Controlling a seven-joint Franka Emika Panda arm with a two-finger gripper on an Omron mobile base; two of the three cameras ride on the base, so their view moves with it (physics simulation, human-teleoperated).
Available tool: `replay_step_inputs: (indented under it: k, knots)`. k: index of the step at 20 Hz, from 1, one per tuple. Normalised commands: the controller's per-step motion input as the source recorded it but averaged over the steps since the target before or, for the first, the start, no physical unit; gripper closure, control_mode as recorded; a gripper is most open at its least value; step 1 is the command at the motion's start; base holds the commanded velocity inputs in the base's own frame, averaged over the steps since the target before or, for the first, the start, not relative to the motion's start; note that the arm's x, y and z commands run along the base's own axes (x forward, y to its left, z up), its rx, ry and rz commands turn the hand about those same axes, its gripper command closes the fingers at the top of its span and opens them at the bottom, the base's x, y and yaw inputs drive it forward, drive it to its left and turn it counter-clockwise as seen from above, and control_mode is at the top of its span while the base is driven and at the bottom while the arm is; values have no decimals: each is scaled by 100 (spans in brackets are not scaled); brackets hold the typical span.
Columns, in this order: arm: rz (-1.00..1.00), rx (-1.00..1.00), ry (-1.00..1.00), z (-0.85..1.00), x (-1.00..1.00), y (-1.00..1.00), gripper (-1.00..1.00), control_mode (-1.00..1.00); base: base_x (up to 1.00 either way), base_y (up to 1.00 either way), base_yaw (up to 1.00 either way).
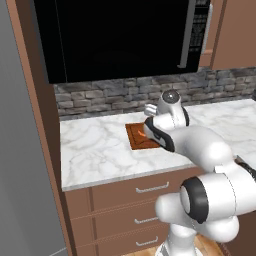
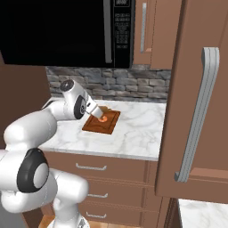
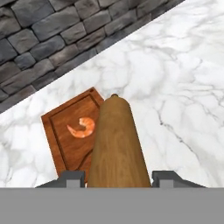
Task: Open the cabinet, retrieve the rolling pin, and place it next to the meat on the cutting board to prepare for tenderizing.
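Pincer [image 3: 117,178]: gripping the rolling pin [image 3: 116,144] between both tips.
Rolling pin: lying in the jaws, its long axis running straight out from the hand, hanging over the cutting board [image 3: 70,131].
Meat [image 3: 82,127]: lying on the board, just beside the pin in the hand view.
Bench [image 2: 133,133]: carrying the board.
Views: hand view is showing the grip; in the right base view the cabinet [image 2: 196,102] door is standing open.

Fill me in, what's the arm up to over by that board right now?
The gripper is shut on the rolling pin, holding it above the cutting board on the white marble counter. A small orange shrimp lies on the board; the pin has not been set down beside it yet. In the right base view a brown cabinet door stands open in the foreground.
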Motion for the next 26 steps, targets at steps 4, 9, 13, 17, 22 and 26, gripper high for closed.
replay_step_inputs:
  k: [4,9,13,17,22,26]
  knots:
    - [2,3,4,0,14,0,100,-100,0,0,0]
    - [2,4,4,-3,19,0,100,-100,0,0,0]
    - [0,4,5,-6,31,0,100,-100,0,0,0]
    - [0,4,1,0,26,0,100,-100,0,0,0]
    - [0,5,0,0,11,-1,100,-100,0,0,0]
    - [0,5,0,0,5,-3,100,-100,0,0,0]
